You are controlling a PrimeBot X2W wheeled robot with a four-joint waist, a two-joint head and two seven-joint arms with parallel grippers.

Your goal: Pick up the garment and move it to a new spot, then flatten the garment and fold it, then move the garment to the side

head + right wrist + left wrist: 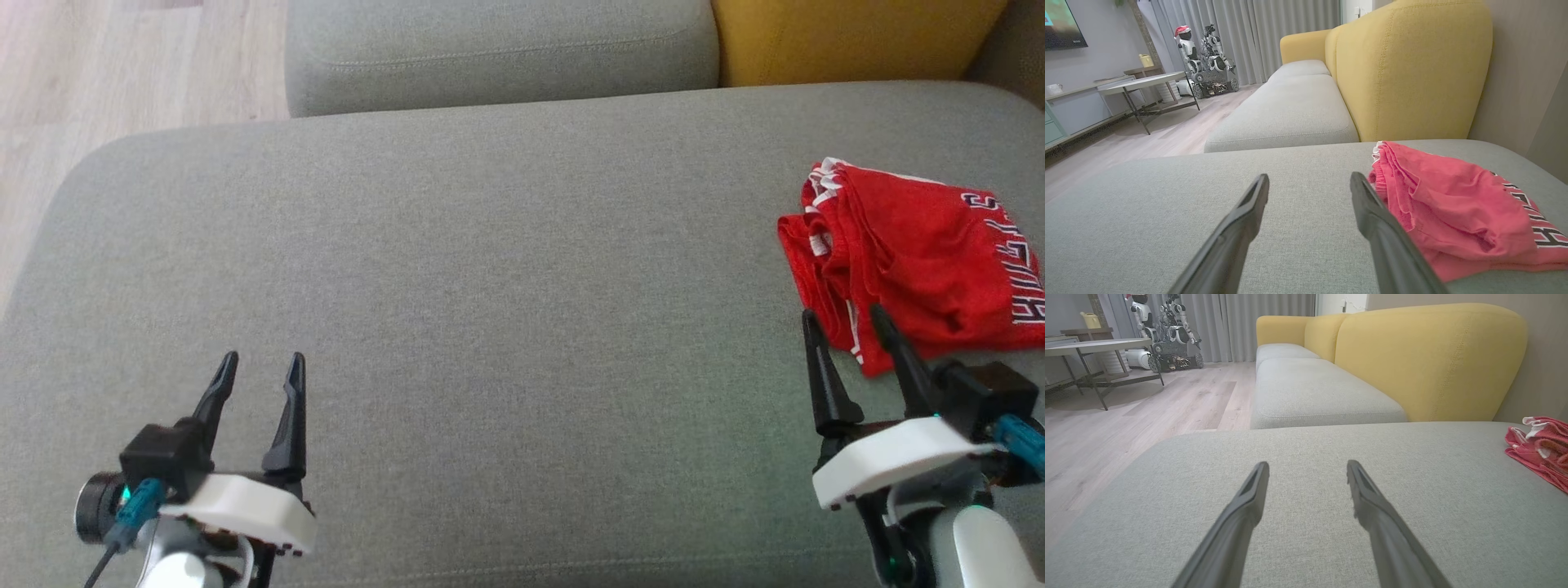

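Wide grey seat cushion (pixel 506 269) is shown from above. A rumpled red garment (pixel 922 261) w/ white lettering is laid at the cushion's right edge. Right gripper (pixel 842 313), spread and empty, is held over the cushion's front right; left gripper (pixel 264 357), likewise spread and empty, front left. Pickup is prob. best done by pinching a thick fold.

From the head we looked steeply down on the grey cushion (pixel 490 269), the garment (pixel 914 261) at the frame's right edge. Our two wrist cameras sat low and close over that same cushion, facing along it toward the yellow backrest (pixel 1429 359); both caught the garment at their right side.
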